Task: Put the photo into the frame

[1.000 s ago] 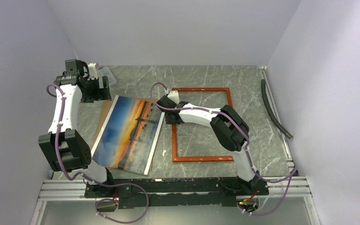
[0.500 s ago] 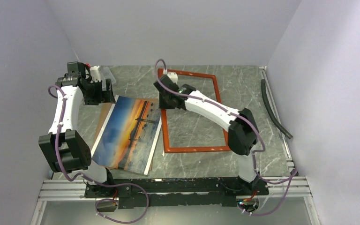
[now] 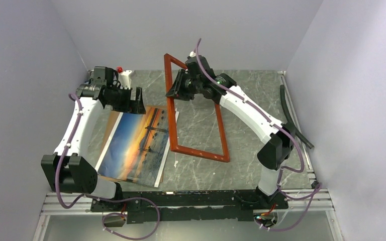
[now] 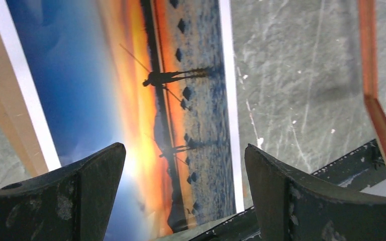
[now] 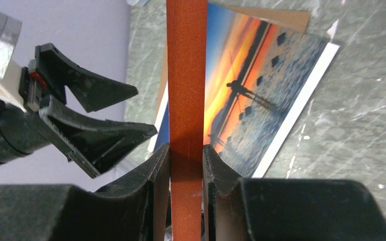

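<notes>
The photo (image 3: 133, 145), an orange sunset print with a white border, lies flat at the left on a brown backing board (image 3: 111, 122). My right gripper (image 3: 180, 89) is shut on one rail of the red-orange frame (image 3: 220, 130) and holds it tilted up on edge, its near rail off the table. In the right wrist view the rail (image 5: 186, 75) stands clamped between my right gripper (image 5: 186, 160) fingers, the photo (image 5: 254, 90) behind it. My left gripper (image 3: 133, 102) is open and empty above the photo's far end. In its wrist view my left gripper (image 4: 181, 196) brackets the photo (image 4: 176, 90).
A black hose (image 3: 294, 118) lies along the right wall. A white object with a red cap (image 3: 123, 75) is part of my left gripper. Metal rails (image 3: 181, 197) run along the near edge. Walls close in on three sides. The raised frame stands just right of the photo.
My right gripper has lifted the frame from flat to steeply tilted, its near rail raised too. My left gripper has swung right, over the photo's far end.
</notes>
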Controlling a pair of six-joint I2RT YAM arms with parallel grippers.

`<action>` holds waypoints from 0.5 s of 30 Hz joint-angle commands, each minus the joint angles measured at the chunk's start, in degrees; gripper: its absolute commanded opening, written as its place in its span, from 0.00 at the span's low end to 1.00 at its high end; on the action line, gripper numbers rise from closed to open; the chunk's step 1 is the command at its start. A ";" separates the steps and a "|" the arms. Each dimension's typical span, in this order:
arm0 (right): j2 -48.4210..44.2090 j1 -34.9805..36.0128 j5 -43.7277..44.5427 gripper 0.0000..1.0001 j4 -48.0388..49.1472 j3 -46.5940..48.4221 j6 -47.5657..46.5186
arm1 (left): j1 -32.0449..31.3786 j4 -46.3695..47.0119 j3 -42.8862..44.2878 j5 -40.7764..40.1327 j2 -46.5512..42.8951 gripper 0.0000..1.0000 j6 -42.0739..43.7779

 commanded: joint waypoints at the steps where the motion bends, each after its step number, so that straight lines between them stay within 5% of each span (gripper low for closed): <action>1: -3.49 -2.32 -11.40 0.07 6.61 1.62 5.18 | -2.09 0.26 3.43 3.83 -2.98 0.94 -2.08; 15: -7.96 -5.54 -24.82 0.08 39.12 -16.54 24.95 | -7.15 1.40 6.35 4.36 -3.84 0.94 -7.25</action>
